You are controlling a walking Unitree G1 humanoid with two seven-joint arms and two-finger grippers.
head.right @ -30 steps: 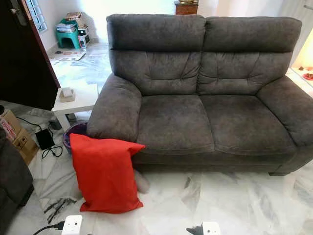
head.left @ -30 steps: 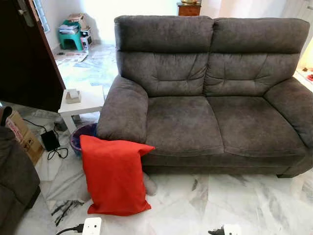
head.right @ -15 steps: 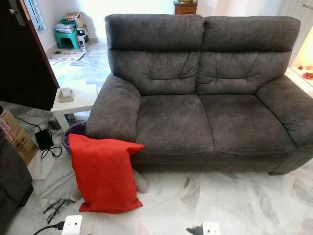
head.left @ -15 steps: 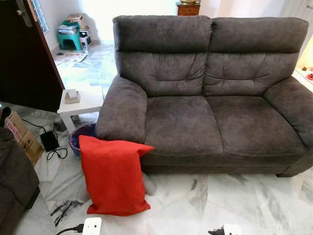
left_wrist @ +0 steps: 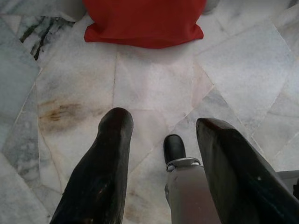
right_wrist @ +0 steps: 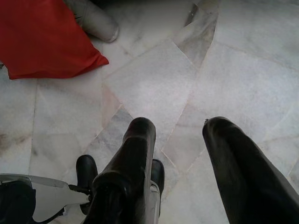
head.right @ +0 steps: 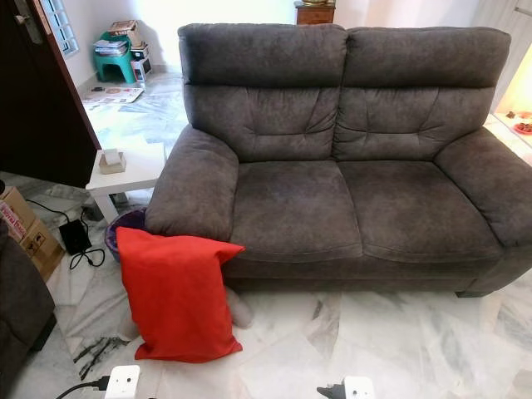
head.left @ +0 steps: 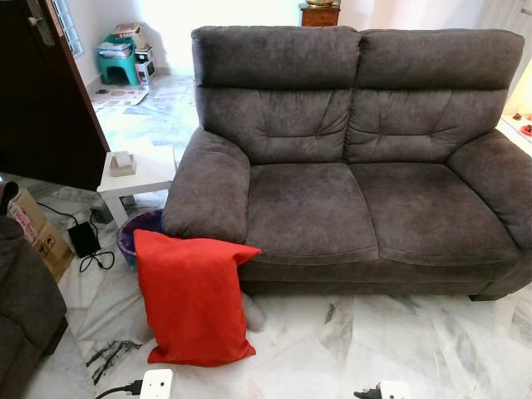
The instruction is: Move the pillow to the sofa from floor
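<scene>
Red pillow stands on the marble floor, leaning against the front of the grey sofa below its left armrest. Sofa seat is bare. Left gripper and right gripper hang above the floor, fingers spread, holding nothing, short of the pillow

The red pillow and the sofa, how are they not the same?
The pillow is bright red; the sofa is dark grey-brown. The pillow is far smaller than the sofa. The pillow stands on the floor, leaning against the sofa's front. Both look soft and cloth-covered.
</scene>
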